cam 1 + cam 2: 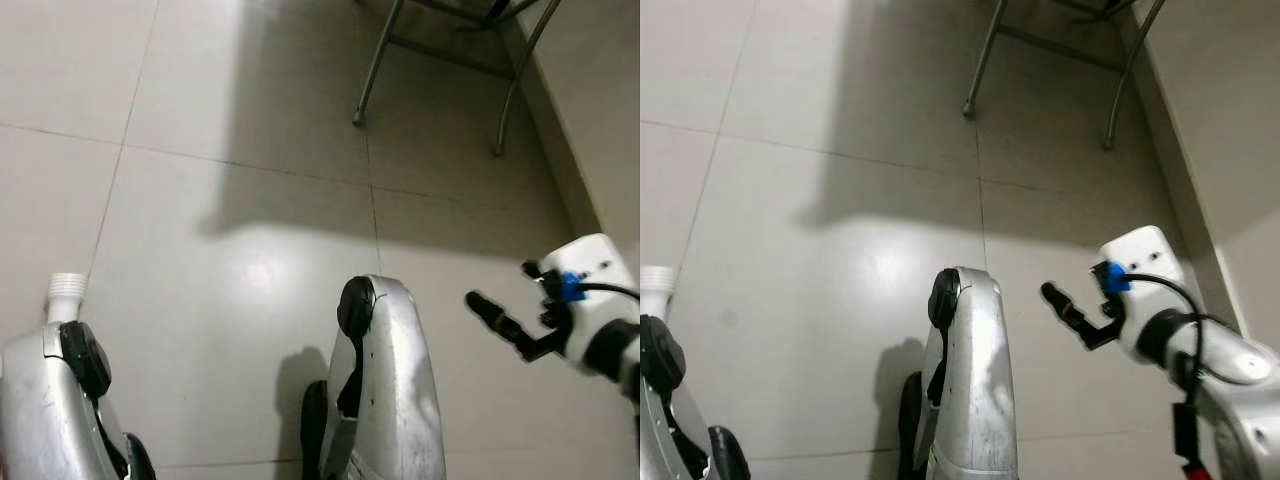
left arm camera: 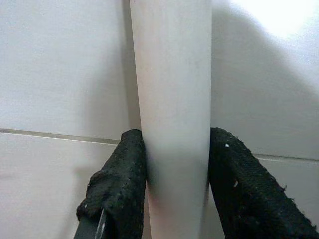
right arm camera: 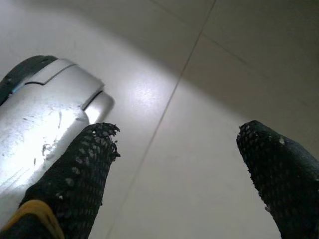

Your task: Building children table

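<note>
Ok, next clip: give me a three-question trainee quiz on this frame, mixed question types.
1. True or false: the left gripper is shut on a white leg.
2. The right gripper is: A) holding a screw B) open and empty over the tiled floor C) gripping the chair.
3. Name what stands at the far edge of the floor, beside the wall.

Key
1. True: both fingers press its sides; its threaded end pokes up.
2. B.
3. Metal chair legs.

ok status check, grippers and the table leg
Left gripper shut on white table leg. Right gripper open, empty, over floor tiles. Metal chair legs ahead.
</note>
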You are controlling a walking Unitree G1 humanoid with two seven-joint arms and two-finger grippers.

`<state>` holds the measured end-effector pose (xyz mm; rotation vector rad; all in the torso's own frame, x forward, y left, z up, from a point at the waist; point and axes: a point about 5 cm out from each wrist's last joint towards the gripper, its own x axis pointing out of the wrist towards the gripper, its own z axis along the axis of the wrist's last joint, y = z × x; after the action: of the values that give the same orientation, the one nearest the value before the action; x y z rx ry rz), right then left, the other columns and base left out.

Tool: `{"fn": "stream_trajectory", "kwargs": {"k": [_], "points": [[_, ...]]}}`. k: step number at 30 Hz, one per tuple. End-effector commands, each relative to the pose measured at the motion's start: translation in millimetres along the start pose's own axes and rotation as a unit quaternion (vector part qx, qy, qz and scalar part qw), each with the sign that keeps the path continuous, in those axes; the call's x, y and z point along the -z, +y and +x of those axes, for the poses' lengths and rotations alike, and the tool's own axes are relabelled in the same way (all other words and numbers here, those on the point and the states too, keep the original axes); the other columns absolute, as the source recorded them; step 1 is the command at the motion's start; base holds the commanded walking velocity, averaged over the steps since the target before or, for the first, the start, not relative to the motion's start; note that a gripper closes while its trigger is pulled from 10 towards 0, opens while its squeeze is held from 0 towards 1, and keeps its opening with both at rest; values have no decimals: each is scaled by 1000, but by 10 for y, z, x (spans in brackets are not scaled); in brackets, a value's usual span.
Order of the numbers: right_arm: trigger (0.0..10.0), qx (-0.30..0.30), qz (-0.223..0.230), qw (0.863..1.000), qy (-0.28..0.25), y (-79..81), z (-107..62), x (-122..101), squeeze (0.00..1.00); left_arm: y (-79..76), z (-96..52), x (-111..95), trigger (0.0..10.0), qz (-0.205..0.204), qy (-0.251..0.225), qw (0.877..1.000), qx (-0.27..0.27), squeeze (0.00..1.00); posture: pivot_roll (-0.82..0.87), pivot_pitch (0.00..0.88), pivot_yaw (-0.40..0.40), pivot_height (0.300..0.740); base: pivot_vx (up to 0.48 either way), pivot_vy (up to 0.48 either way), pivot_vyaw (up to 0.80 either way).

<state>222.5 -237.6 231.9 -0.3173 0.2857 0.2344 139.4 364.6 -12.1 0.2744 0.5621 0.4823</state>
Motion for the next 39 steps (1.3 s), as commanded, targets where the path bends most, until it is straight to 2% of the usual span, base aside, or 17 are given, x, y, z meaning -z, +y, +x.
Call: {"fn": "stream_trajectory", "kwargs": {"k": [1, 4, 5, 7, 9, 12, 13, 14, 16, 17, 18, 19, 20, 24, 28, 30, 39], "points": [[10000, 14, 12, 1000, 16, 5, 36, 93, 0, 84, -122, 190, 10000, 3, 28, 1000, -9, 0, -176, 380, -200, 325, 0, 0, 0], [10000, 17, 35, 999, 13, 59, 123, 134, 0, 182, -119, 136, 10000, 19, 19, 1000, -11, 0, -122, 365, -173, 335, 0, 0, 0], [10000, 22, 50, 998, 13, 68, 174, 164, 0, 263, -146, 146, 10000, 36, 24, 999, -13, 0, -122, 365, -173, 345, 0, 0, 0], [10000, 24, 56, 998, 12, 79, 198, 172, 0, 299, -156, 150, 10000, 39, 25, 999, -17, 0, -104, 360, -161, 350, 0, 0, 0], [10000, 26, 68, 997, 5, 98, 258, 177, 0, 431, -183, 116, 10000, 57, 20, 998, -30, 0, -71, 347, -148, 365, 0, 0, 0], [10000, 29, 85, 996, -2, 98, 293, 178, 0, 485, -166, 1, 10000, 56, -1, 998, -33, 0, -52, 342, -139, 375, 0, 0, 0], [10000, 31, 97, 995, -8, 116, 335, 193, 0, 478, -136, -193, 10000, 67, -39, 997, -22, 0, -14, 329, -120, 385, 0, 0, 0], [10000, 31, 97, 995, -8, 116, 335, 193, 0, 478, -136, -193, 10000, 67, -39, 997, -22, 0, -14, 329, -120, 385, 0, 0, 0], [10000, 33, 106, 994, -13, 154, 385, 204, 0, 438, -101, -387, 10000, 74, -73, 995, -9, 0, 11, 317, -103, 395, 0, 0, 0], [10000, 33, 106, 994, -13, 154, 385, 204, 0, 438, -101, -387, 10000, 74, -73, 995, -9, 0, 11, 317, -103, 395, 0, 0, 0], [10000, 35, 115, 993, -18, 176, 411, 208, 0, 396, -77, -520, 10000, 78, -95, 992, 2, 0, 32, 302, -86, 400, 0, 0, 0], [10000, 41, 131, 990, -27, 199, 439, 213, 0, 318, -40, -806, 10000, 88, -140, 986, 27, 0, 49, 290, -70, 410, 0, 0, 0], [10000, 41, 131, 990, -27, 199, 439, 213, 0, 318, -40, -806, 10000, 88, -140, 986, 27, 0, 49, 290, -70, 410, 0, 0, 0], [10000, 46, 145, 988, -34, 224, 474, 222, 0, 286, -6, -1041, 10000, 88, -167, 981, 39, 0, 58, 278, -58, 430, 0, 0, 0], [10000, 53, 150, 986, -42, 243, 460, 235, 0, 191, -29, -1372, 10000, 91, -215, 970, 70, 0, 78, 258, -35, 450, 0, 0, 0], [10000, 56, 155, 985, -50, 260, 479, 225, 0, 116, -65, -1486, 10000, 89, -231, 964, 92, 0, 87, 246, -28, 460, 0, 0, 0], [10000, 60, 178, 980, -71, 318, 589, 164, 0, -117, -140, -1679, 10000, 87, -252, 951, 156, 0, 109, 214, -22, 490, 0, 0, 0]]}}
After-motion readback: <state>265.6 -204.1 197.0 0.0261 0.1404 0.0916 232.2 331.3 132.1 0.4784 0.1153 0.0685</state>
